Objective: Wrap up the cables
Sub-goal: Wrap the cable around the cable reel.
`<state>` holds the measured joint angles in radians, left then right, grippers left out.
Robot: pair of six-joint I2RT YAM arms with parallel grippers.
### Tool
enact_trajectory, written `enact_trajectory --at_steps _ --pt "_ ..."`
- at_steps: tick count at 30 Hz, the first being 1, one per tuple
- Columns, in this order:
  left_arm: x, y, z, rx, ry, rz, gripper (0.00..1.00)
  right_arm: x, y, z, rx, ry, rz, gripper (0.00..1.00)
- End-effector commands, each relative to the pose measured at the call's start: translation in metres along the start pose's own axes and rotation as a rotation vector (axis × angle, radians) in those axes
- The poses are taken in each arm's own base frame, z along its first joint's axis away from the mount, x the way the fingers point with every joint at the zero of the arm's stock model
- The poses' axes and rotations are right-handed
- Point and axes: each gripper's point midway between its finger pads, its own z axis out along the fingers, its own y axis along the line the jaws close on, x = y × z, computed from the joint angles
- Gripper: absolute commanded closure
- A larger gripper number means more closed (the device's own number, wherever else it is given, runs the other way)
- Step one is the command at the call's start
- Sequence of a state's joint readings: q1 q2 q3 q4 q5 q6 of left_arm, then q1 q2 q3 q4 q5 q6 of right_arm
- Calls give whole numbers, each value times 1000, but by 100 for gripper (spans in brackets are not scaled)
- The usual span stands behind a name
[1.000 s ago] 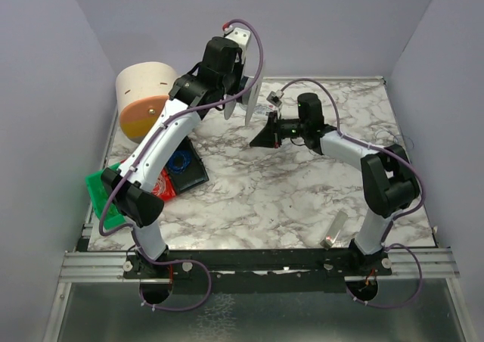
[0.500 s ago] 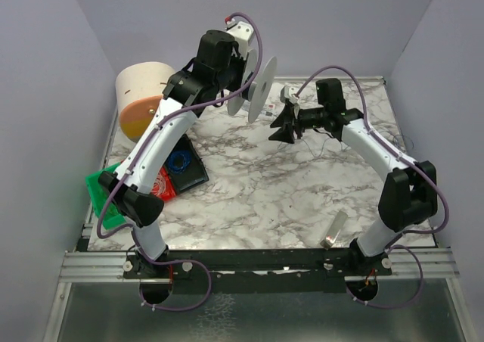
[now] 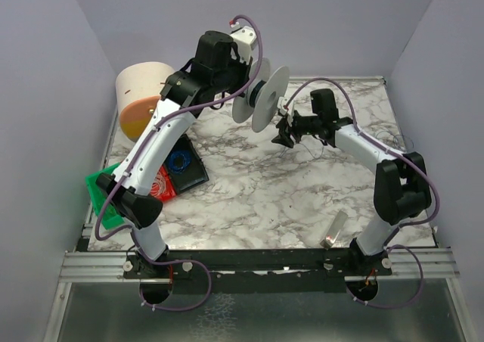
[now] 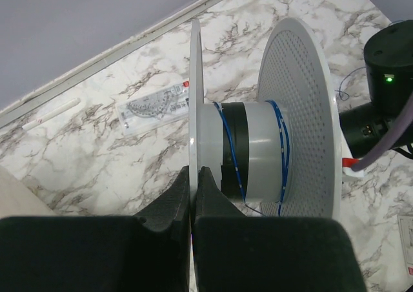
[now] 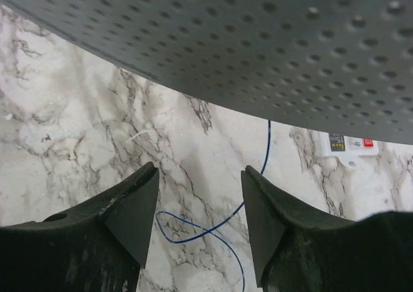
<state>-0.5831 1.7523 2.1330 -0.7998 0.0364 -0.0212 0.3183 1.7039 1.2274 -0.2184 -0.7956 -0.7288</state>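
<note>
- My left tool [image 4: 193,179] is pressed together on the thin plain flange of a white spool [image 4: 248,153]. It pinches that flange's edge at the bottom centre of the left wrist view.
- The spool is held in the air above the marble surface [image 3: 265,198], in the upper middle of the top view.
- The cable [image 4: 227,146] is a very thin blue wire. A few loose turns of it run round the spool's core, between the plain flange and the perforated flange [image 4: 300,104].
- My right tool [image 5: 200,182] is spread, with nothing between its fingers. In the top view it sits just to the lower right of the spool.
- In the right wrist view the perforated flange fills the top of the frame. The cable comes down from behind its edge right of centre and lies in a loose loop on the surface. The loop shows through the gap between my fingers; I cannot tell whether it touches either one.
- A small white label [image 5: 348,145] lies on the surface at the right of that view, just under the flange's edge.
- A clear packet holding a protractor [image 4: 155,108] lies on the surface in the left wrist view, left of the spool.
- At the left of the top view stand a large cream roll with an orange face [image 3: 144,100] and, lower down, a green tray [image 3: 106,198].
</note>
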Motion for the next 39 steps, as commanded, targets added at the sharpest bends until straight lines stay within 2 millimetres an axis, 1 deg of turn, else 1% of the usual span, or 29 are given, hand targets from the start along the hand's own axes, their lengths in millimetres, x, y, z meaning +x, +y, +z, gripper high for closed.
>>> enact_trajectory --at_steps 1,5,8,11,14,16,17,18,21,23,24,26,28,31,33,35,39 --pt "-36 -15 -32 73 -125 0 100 9 -27 5 113 -5 -27 41" --pt "-36 -19 -33 94 -125 2 100 24 -33 12 127 12 -16 41" --pt "-39 -22 -36 114 -133 3 100 33 -41 15 168 5 -6 41" --pt "-42 -23 -37 120 -139 1 100 40 -43 16 187 1 0 41" --pt "-45 -24 -38 127 -145 -4 100 47 -46 14 218 -13 17 42" --pt "-47 -23 -38 128 -150 -9 100 42 -45 7 226 -72 35 42" --pt "-48 -22 -38 123 -152 -10 100 38 -41 1 199 -110 47 42" --pt "-47 -19 -37 109 -150 -11 100 33 -32 -5 135 -146 51 43" --pt "-44 -12 -35 77 -142 -11 100 20 5 -27 -121 -204 64 43" --pt "-43 -12 -34 81 -140 -13 100 12 19 -41 -218 -229 64 43" --pt "-43 -13 -34 83 -140 -13 100 8 22 -47 -242 -237 68 44" --pt "-44 -14 -34 89 -143 -14 100 4 16 -55 -244 -250 95 43" --pt "-46 -16 -35 101 -146 -12 100 5 3 -59 -205 -253 133 43" --pt "-47 -21 -38 128 -151 -7 100 11 -21 -56 -96 -228 182 43" --pt "-48 -22 -40 134 -154 -8 100 16 -29 -51 -79 -211 235 43" --pt "-49 -23 -41 140 -158 -8 100 18 -30 -46 -107 -212 286 42" --pt "-53 -25 -44 152 -169 -7 100 22 -14 -36 -192 -229 343 42"
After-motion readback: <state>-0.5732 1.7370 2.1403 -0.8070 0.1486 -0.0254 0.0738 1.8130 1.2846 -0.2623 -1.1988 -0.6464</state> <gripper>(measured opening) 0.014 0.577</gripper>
